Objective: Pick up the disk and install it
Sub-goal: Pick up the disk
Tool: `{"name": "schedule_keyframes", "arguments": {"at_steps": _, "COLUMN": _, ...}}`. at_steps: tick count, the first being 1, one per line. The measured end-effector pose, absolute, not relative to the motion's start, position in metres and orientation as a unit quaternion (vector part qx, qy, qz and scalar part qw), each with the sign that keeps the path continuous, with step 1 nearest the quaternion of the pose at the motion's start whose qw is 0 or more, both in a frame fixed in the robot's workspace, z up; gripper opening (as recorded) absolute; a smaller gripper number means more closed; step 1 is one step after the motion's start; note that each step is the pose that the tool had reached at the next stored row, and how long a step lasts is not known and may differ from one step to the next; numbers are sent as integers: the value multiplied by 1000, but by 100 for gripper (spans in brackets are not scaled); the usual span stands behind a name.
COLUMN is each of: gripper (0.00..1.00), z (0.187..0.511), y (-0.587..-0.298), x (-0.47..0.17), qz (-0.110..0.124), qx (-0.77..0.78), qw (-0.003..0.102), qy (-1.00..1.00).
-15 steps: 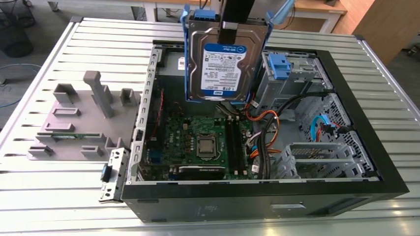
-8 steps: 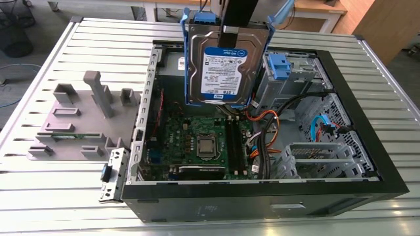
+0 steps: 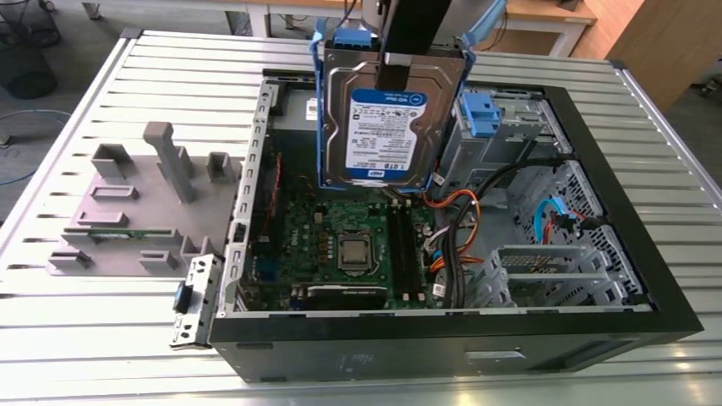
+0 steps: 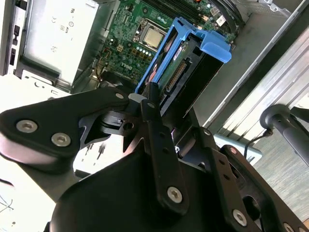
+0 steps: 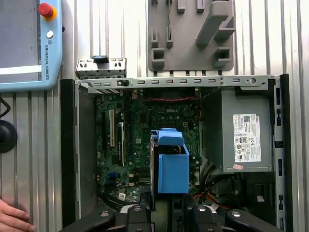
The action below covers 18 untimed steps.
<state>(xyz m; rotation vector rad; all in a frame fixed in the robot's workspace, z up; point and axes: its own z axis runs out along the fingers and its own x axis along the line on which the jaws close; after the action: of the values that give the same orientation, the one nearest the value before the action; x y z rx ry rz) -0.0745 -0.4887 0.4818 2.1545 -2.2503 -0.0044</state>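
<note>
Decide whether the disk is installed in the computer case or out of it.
Out: the disk hangs upright, clamped in the pincer, above the open case's motherboard, seated in no bay.

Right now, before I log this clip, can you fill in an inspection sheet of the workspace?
Surface: slatted silver metal table carrying an open black computer case.
Job's things: silver-grey metal disk in a blue plastic carrier, held upright above the case's green motherboard, not seated in any bay.
Clutter: grey fixture plate with upright blocks beside the case.
Gripper: black gripper, shut on the disk from above.
Cables: orange, red and black wire bundle and a blue cable, both inside the case.
Surroundings: teach pendant with a red button; a hand over the table.
</note>
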Motion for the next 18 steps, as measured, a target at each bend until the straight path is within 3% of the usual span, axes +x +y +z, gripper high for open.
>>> {"name": "schedule_keyframes", "arguments": {"at_steps": 18, "gripper": 35, "z": 482, "y": -493, "x": -73, "qz": -1, "qx": 691, "qw": 13, "qy": -722}}
